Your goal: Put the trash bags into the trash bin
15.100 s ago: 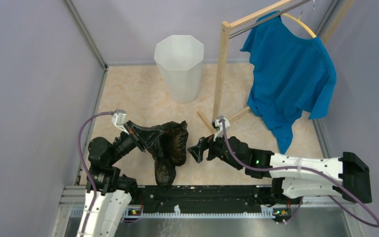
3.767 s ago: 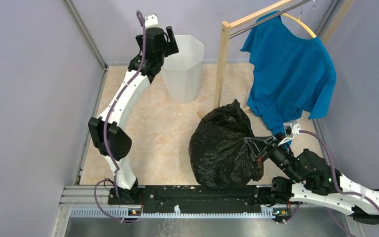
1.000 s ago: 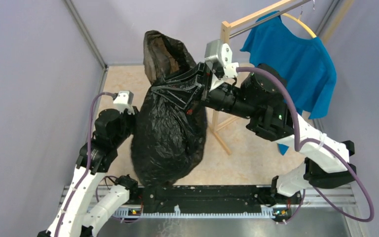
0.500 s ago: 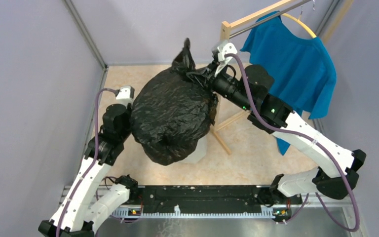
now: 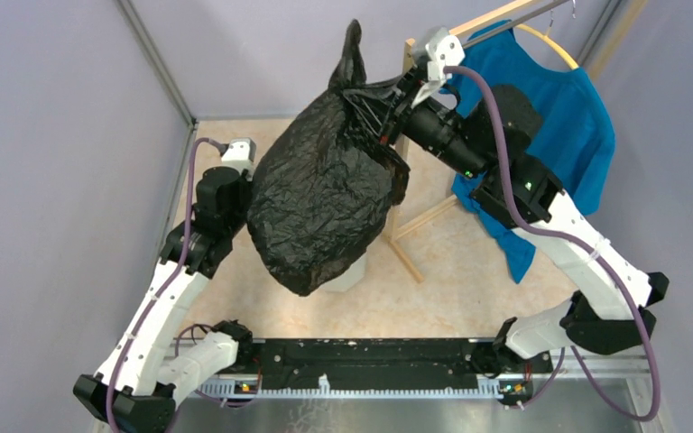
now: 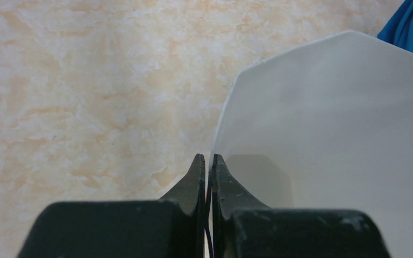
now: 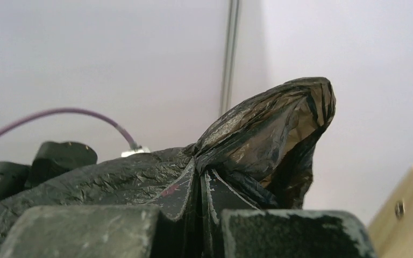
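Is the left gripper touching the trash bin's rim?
Touching. The left wrist view shows the left gripper closed on the trash bin, its rim edge pinched between the jaws.

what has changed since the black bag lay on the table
The crinkly black plastic trash bag, then a small lump on the table, now hangs by its neck from the right gripper over the white faceted plastic bin. The bin was pulled from the far side toward the near edge; the left gripper pinches its rim. The blue shirt hangs on its wooden rack as before.
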Tool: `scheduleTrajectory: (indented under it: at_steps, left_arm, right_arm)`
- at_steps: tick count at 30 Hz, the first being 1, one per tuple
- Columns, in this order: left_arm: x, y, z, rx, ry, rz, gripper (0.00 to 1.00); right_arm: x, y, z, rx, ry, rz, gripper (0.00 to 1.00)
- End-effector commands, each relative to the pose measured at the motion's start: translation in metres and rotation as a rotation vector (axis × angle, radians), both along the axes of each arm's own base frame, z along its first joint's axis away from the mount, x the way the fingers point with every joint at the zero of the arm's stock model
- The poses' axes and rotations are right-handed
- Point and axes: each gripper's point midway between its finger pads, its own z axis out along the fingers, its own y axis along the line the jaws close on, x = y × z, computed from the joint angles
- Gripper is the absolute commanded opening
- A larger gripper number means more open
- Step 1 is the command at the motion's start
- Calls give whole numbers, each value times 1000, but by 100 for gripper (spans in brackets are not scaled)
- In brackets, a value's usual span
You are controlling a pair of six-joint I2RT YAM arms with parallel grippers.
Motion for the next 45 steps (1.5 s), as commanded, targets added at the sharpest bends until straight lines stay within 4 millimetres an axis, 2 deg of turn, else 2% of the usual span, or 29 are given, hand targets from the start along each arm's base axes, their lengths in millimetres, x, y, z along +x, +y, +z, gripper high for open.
scheduleTrajectory:
  at_steps: [1, 5, 8, 13, 17, 19, 23, 26, 27, 29, 30, 31, 32, 34, 36, 38, 40, 42, 43, 45]
  left_arm:
    - [1, 0, 34, -14, -75, -6, 1]
    - [-2, 2, 28, -5, -56, -5, 4]
    - [-5, -1, 23, -28, -47, -13, 8]
    - [-10, -5, 17, -55, -37, -30, 33]
    - [-16, -3, 21, -46, -54, -37, 48]
    - [-20, -1, 27, -42, -66, -41, 58]
    - [-33, 8, 44, -20, -110, -40, 74]
    - [-44, 27, 59, 32, -142, 13, 78]
    - [-48, 39, 65, 58, -153, 58, 83]
    - [-57, 56, 81, 93, -183, 120, 90]
    - [-65, 63, 95, 98, -209, 135, 92]
    - [-70, 64, 105, 95, -231, 130, 93]
    - [-78, 63, 122, 76, -272, 107, 92]
    - [-95, 47, 151, 14, -352, -2, 91]
    - [-117, 14, 175, -51, -443, -219, 88]
    - [-139, -12, 190, -100, -510, -405, 86]
    - [-167, -39, 195, -133, -559, -629, 85]
    - [-200, -65, 192, -189, -560, -892, 84]
    - [-218, -77, 187, -234, -533, -1039, 84]
    - [-233, -91, 172, -321, -443, -1230, 86]
  right_arm:
    - [-12, 13, 43, 61, -94, 86, 0]
    - [-17, 22, 56, 97, -107, 140, 0]
    - [-14, 30, 45, 83, -80, 154, 0]
    - [-16, 30, 9, 44, -32, 163, 0]
    - [-14, 19, 0, 39, -23, 118, 0]
    - [-12, 17, -1, 26, -25, 107, 0]
    - [-10, 12, 2, 17, -43, 80, 0]
    - [-7, 8, 11, 23, -61, 50, 0]
    - [-6, 8, 14, 25, -67, 46, 0]
    - [-5, 8, 18, 34, -70, 40, 0]
    - [-3, 9, 19, 36, -69, 37, 0]
    - [-2, 10, 20, 40, -67, 33, 0]
    - [0, 12, 19, 39, -62, 33, 0]
    - [2, 15, 19, 40, -58, 34, 0]
    - [2, 18, 19, 47, -55, 40, 0]
    - [3, 20, 20, 53, -53, 46, 0]
    - [3, 23, 19, 56, -48, 54, 0]
    - [3, 26, 19, 53, -42, 66, 0]
    - [3, 27, 20, 52, -42, 69, 0]
    - [2, 30, 18, 51, -36, 80, 0]
